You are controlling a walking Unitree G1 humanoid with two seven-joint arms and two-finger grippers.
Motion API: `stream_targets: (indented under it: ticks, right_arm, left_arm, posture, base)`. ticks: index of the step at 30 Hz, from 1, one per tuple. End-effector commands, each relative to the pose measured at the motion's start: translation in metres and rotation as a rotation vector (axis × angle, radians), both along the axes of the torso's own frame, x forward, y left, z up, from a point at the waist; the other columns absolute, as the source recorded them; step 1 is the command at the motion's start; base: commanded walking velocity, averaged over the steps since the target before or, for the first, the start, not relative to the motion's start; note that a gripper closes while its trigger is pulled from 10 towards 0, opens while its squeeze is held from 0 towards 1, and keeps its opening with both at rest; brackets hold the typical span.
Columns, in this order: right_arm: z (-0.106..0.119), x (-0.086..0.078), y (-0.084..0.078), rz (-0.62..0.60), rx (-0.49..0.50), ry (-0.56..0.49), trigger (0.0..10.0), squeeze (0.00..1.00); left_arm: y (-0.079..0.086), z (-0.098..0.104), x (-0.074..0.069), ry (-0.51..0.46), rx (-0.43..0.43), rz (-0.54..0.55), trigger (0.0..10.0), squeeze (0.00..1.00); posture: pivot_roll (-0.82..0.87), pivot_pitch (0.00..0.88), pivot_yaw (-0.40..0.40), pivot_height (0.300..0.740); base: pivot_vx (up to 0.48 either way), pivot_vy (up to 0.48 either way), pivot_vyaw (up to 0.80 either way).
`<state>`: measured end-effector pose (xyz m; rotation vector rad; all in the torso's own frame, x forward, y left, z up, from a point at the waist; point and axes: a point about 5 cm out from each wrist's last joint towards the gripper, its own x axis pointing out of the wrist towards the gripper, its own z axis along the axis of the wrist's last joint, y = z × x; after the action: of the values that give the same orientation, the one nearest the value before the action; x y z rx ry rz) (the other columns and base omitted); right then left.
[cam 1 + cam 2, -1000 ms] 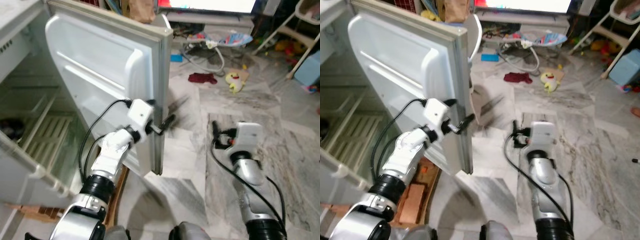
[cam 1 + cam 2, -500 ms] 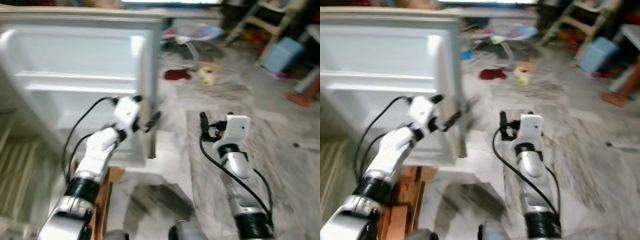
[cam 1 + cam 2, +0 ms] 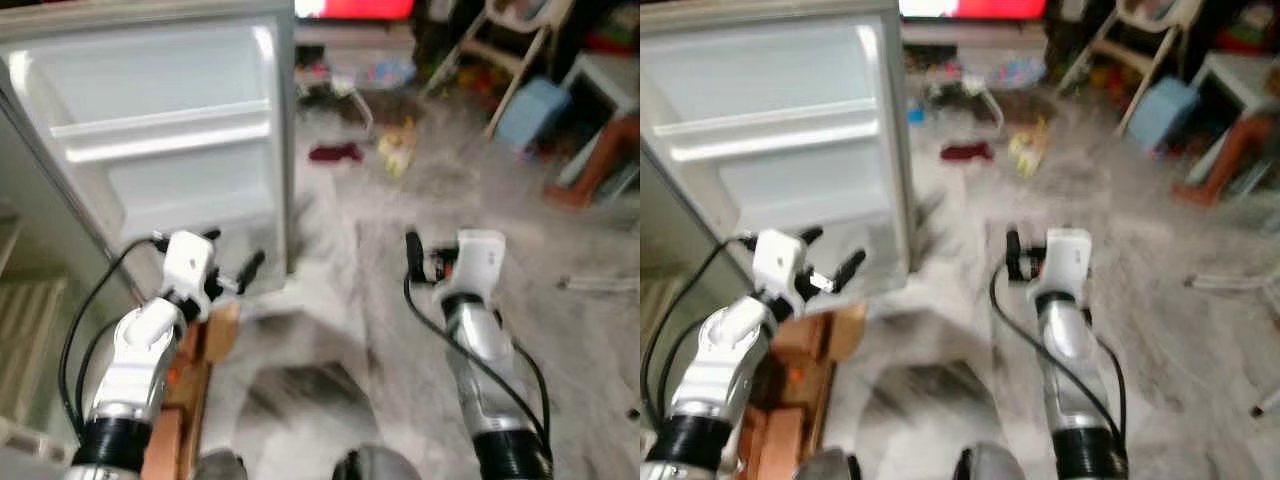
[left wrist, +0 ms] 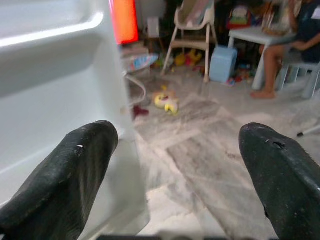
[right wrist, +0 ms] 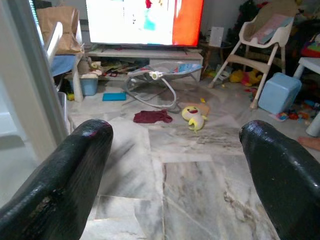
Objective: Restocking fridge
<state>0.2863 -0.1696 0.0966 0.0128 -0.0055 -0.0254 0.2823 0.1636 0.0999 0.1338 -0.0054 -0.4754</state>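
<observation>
White fridge door [image 3: 170,130]: stood wide open, inner shelves bare; nothing stocked yet, judged early stage. Left gripper [image 3: 232,262]: fingers spread, empty, near door's lower corner. Right gripper [image 3: 411,245]: spread, empty, over marble floor [image 3: 560,330].

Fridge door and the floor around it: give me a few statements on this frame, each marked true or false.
1. The fridge door stands open, its inner shelves facing the camera. True.
2. The left gripper is clamped on a bottle. False: its fingers are spread and hold nothing.
3. A yellow soft toy lies on the marble floor. True.
4. The right gripper carries a carton. False: it is open and empty, held out over the floor.
5. A dark red cloth lies on the floor near the toy. True.
6. The high chair lies tipped over. False: it stands upright.
</observation>
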Motion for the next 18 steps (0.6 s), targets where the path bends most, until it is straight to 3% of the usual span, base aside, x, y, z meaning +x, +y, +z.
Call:
stream_targets:
  ticks: [1,7,12,18]
  right_arm:
    - [0.0016,0.0017,-0.0021,0.004,-0.015,0.003,10.0,0.00]
    - [0.0056,0.0028,-0.0037,0.000,-0.023,-0.009,10.0,0.00]
    - [0.0030,-0.0009,0.0029,0.010,-0.019,-0.005,10.0,0.00]
    - [0.0015,-0.0034,-0.0002,0.001,-0.021,0.001,10.0,0.00]
  left_arm:
    - [-0.0025,-0.0022,-0.0007,0.020,0.009,0.001,10.0,0.00]
    - [-0.0048,-0.0035,-0.0058,0.028,0.016,0.001,10.0,0.00]
    - [-0.0035,-0.0055,-0.0052,0.040,0.015,0.024,10.0,0.00]
    - [-0.0012,-0.0094,-0.0053,0.054,0.015,0.037,10.0,0.00]
  posture:
    - [0.00,0.122,-0.052,0.740]
    - [0.00,0.124,-0.050,0.740]
    - [-0.02,0.100,-0.034,0.740]
    - [-0.03,0.088,-0.036,0.740]
  base:
    - [0.390,-0.274,-0.80]
    - [0.390,-0.276,-0.80]
    - [0.447,0.000,-0.80]
    - [0.468,0.000,-0.80]
